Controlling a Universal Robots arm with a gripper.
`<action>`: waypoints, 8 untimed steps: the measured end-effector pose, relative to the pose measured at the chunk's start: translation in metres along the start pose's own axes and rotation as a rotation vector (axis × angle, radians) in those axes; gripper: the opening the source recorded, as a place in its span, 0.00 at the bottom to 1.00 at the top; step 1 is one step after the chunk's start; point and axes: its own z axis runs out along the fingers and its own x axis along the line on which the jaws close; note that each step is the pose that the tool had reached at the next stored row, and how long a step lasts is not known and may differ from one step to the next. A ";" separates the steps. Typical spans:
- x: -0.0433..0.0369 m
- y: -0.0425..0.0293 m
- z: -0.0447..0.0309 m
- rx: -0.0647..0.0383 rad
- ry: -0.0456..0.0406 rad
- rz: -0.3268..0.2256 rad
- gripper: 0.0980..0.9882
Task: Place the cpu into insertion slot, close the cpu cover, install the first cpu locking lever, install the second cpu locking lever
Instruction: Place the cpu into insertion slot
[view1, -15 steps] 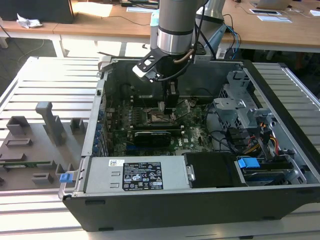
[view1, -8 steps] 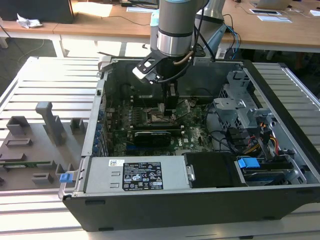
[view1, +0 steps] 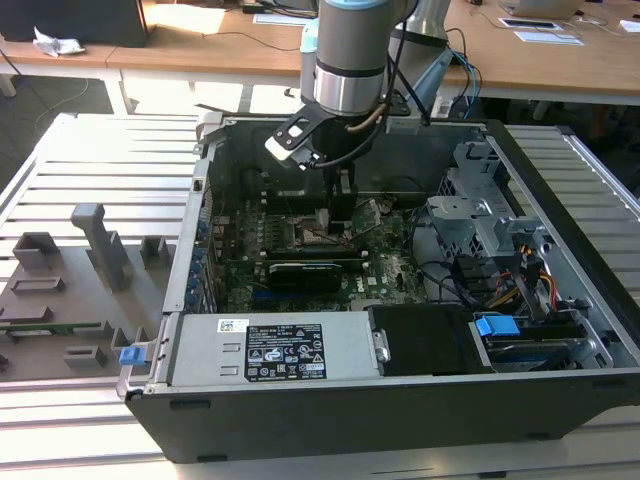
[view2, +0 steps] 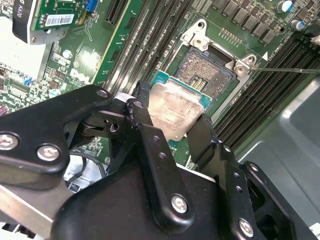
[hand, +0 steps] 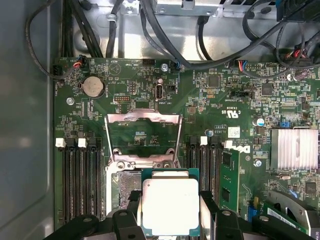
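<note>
The first step is judged to be in hand. In the first wrist view the cpu cover (hand: 143, 117) stands open, the insertion slot (hand: 122, 186) lies bare beside it, and the cpu (hand: 170, 206) is held partly over the slot. It is pinched by two opposite edges between the fingers (view2: 145, 117) of the gripper (view2: 172, 116), closed only to the chip's width. Seating probably calls for squared edges and a level descent. Whether chip and slot touch is hidden, and the locking levers are hard to make out.
</note>
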 end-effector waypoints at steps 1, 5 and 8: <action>0.0000 0.0000 0.0006 0.000 -0.0007 0.000 0.50; 0.0002 0.0000 0.0036 0.000 -0.0013 0.000 0.50; 0.0004 0.0000 0.0069 0.000 -0.0015 0.000 0.50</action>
